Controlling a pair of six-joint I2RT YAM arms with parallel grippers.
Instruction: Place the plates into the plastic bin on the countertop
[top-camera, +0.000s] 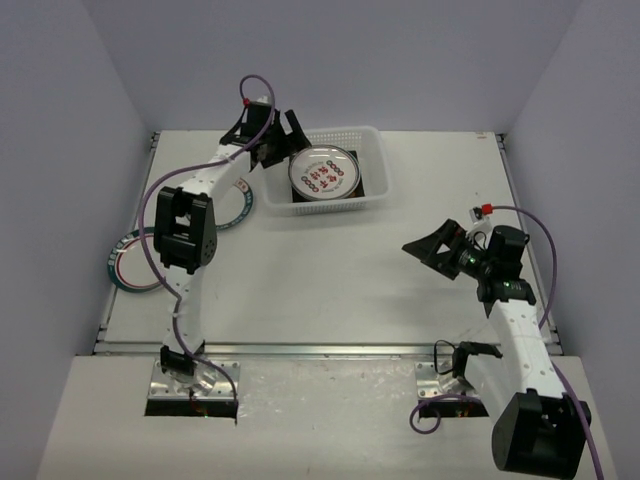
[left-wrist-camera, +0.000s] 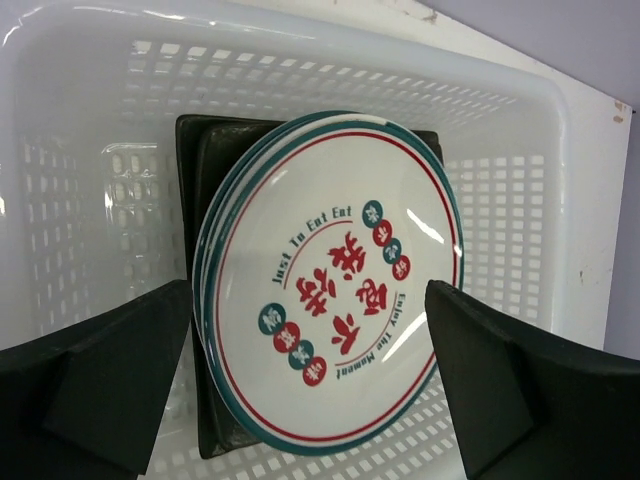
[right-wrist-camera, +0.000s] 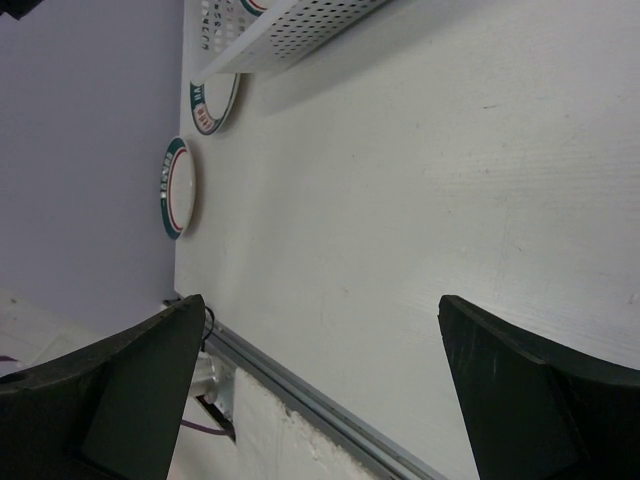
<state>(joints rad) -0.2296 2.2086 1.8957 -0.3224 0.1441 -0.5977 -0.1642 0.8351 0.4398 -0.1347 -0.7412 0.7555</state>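
Seeing left hand (top-camera: 282, 145) spread wide, empty, right above stack of round plates (left-wrist-camera: 335, 300) in bin (top-camera: 378, 160); dark square plate (left-wrist-camera: 200, 150) under stack. Seeing right hand (right-wrist-camera: 320, 320) wide too, empty, over bare desk (top-camera: 330, 290). Noting edge plate (top-camera: 122, 268) at desk's left side, second plate (top-camera: 238, 212) partly under left arm.

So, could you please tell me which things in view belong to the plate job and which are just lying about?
Job: plastic bin; stacked plates inside it; round plate beside the bin; round plate at the left edge; countertop; left gripper, open over the bin; right gripper, open, empty.
Lying about: purple cables; metal base mounts.
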